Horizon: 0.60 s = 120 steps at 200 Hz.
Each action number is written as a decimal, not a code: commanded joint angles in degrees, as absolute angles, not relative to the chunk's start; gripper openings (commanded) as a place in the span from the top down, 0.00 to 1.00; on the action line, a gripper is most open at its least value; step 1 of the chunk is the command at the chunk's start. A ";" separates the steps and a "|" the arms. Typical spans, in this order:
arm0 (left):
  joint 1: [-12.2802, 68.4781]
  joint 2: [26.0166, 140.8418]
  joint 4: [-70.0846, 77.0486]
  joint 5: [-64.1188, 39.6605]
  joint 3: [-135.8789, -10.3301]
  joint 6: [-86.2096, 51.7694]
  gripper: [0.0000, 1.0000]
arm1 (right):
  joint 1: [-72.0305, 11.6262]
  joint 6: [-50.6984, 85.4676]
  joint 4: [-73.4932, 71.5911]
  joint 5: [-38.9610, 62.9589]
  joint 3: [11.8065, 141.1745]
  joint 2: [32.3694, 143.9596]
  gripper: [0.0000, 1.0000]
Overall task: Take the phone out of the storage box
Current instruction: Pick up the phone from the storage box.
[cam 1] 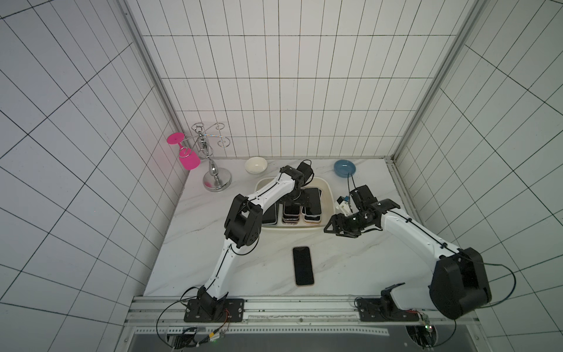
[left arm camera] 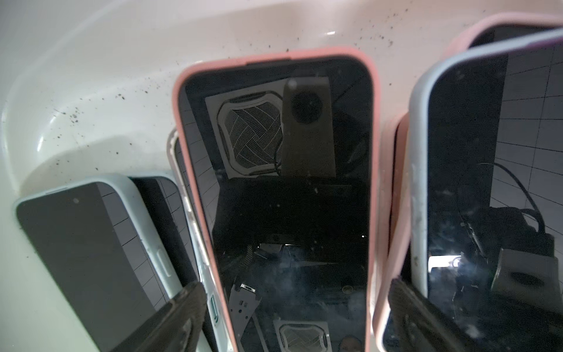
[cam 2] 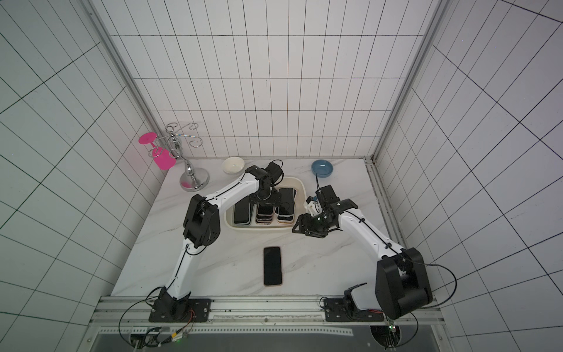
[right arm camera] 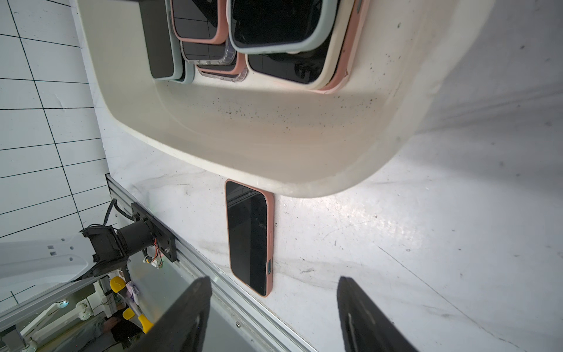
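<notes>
Nearest, a pink-cased phone (cam 1: 303,265) lies flat on the near middle of the table (cam 1: 249,268), already outside the storage box (cam 1: 326,195) at far centre. Inside the box are three stacks of phones. The left gripper (left arm camera: 294,292) hangs over the middle stack, fingers spread either side of its top phone (left arm camera: 274,183), apparently not touching it. Right of the box, the right gripper (right arm camera: 274,292) hovers empty, fingers apart. One phone looks done; the next grasp is unmade.

Left tool (left arm camera: 295,291) spread wide astride pink-cased phone (left arm camera: 283,198) in speckled storage box (left arm camera: 106,61)
</notes>
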State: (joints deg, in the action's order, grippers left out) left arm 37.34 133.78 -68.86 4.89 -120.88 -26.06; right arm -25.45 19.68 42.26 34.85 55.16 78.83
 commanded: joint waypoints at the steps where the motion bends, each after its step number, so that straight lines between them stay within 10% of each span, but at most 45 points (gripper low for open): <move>1: 37.80 136.30 -68.21 5.26 -120.99 -25.22 0.02 | -25.05 18.56 42.32 34.45 53.35 77.89 0.31; 120: 37.03 131.63 -66.01 10.18 -116.23 -27.33 0.02 | -24.92 18.33 42.36 34.71 53.06 77.75 0.32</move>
